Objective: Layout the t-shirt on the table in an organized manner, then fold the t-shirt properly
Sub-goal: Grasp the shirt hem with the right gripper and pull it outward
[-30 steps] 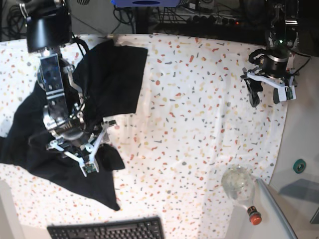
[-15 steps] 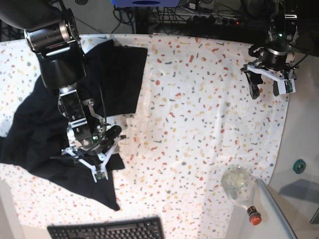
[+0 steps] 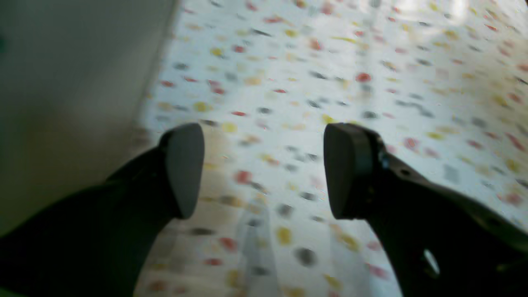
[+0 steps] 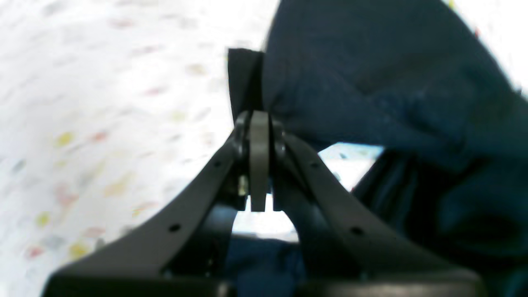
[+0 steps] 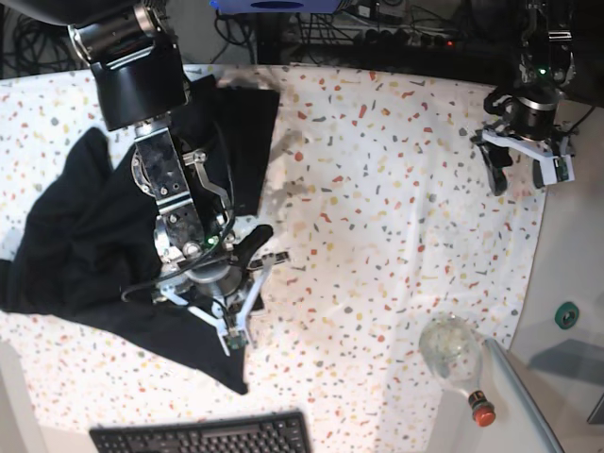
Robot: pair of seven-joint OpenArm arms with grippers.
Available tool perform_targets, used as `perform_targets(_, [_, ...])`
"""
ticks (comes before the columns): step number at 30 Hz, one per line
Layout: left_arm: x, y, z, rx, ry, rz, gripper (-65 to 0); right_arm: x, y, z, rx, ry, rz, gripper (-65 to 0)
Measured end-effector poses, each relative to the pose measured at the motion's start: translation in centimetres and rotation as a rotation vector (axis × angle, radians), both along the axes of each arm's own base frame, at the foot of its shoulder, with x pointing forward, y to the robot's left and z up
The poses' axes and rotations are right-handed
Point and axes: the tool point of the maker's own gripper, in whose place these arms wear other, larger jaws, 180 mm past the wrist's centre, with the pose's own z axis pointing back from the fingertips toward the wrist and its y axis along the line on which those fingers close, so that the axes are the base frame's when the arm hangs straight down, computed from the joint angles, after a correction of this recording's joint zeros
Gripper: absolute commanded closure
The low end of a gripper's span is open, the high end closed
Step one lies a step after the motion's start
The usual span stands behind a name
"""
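Observation:
The black t-shirt point(image 5: 85, 236) lies crumpled on the left part of the speckled table point(image 5: 377, 217). My right gripper point(image 5: 236, 319) stands at the shirt's right edge, near the front. In the right wrist view it point(image 4: 258, 123) is shut on a fold of the dark t-shirt point(image 4: 371, 82), which rises from the jaws and drapes to the right. My left gripper point(image 5: 525, 177) hovers open and empty over the table's far right edge. In the left wrist view it point(image 3: 264, 169) shows only bare table point(image 3: 330, 62) between its fingers.
A black keyboard point(image 5: 203, 436) lies at the front edge. A clear glass bottle point(image 5: 451, 351) with a red cap lies at the front right corner. The table cloth ends at the right, just past my left gripper. Cables and gear run along the back.
My right arm has swung right and toward the front and shut its jaws on the shirt's edge, dragging the cloth along. My left gripper has shifted slightly to the right, still open.

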Motion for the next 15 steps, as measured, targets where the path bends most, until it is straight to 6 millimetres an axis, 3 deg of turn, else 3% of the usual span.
perform_targets(2, [0.1, 1.4, 0.7, 0.024, -0.015, 0.026, -43.3, 0.0, 1.3, 3.2, -0.002, -0.060, 0.041, 0.0])
perform_targets(7, [0.0, 2.4, 1.3, 0.033, -0.027, 0.049, -43.3, -0.7, 6.4, 11.3, 0.049, -0.225, 0.183, 0.0])
perform_targets(9, [0.0, 2.7, 1.4, 0.039, -0.029, 0.054, -43.3, 0.2, 7.7, 13.5, 0.036, -0.279, 0.230, 0.0])
perform_targets(12, [0.0, 2.8, 1.5, 0.040, -0.033, 0.057, -43.3, 3.0, 8.8, 14.0, -0.023, -0.297, 0.263, 0.0])
perform_targets(15, [0.0, 2.3, 1.2, 0.028, -0.028, 0.051, -43.3, 6.7, 8.8, 11.9, -0.056, -0.268, 0.257, 0.0])
